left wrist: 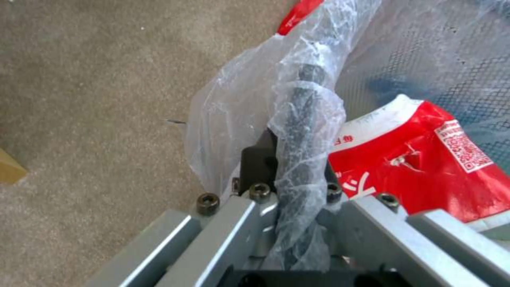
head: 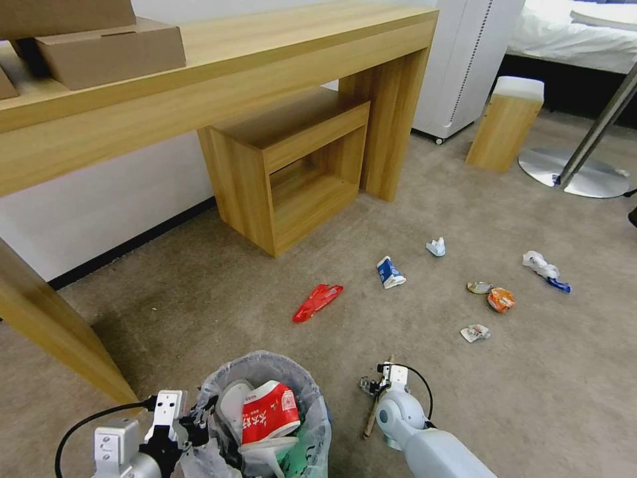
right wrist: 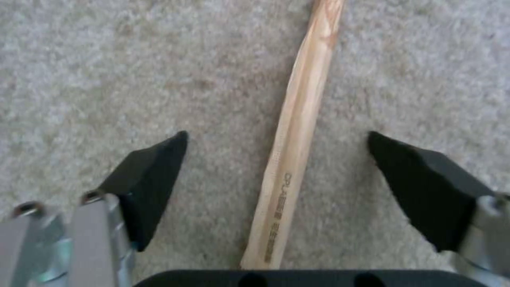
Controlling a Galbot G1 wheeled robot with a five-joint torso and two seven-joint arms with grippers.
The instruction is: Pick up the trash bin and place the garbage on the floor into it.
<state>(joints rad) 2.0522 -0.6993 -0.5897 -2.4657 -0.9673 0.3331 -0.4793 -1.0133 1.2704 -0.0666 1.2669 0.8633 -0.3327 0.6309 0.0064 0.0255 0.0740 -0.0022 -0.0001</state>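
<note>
The lower part of the trash bin (head: 265,411) runs off the bottom edge of the head view, so its base is cut off. Much of the wooden stick (head: 371,418) is hidden there behind the right pincer (head: 379,385) and its wrist. The small litter farther out on the carpet is too small to name surely.

The left pincer (head: 192,425) is at the bin's left rim. In the left wrist view it is pressed together on the dark rim wrapped in the crinkly bag (left wrist: 297,131), with the pads (left wrist: 255,159) barely showing behind the plastic. The right pincer is low over the carpet just right of the bin, spread wide; in the right wrist view the stick (right wrist: 297,131) lies on the carpet between its two black fingertips (right wrist: 154,175), touching neither.

The bin is small and round, lined with a translucent whitish bag, and already holds a crushed red-and-white cup (head: 269,411) and something white beside it. The stick is pale, slender wood with small printed letters near one end. Beyond the bin lie a red wrapper (head: 317,302), a blue-and-white carton (head: 390,272) and an orange wrapper (head: 501,300), well apart from both pincers. A wooden bench (head: 219,79) stands past the bin, against the wall.
</note>
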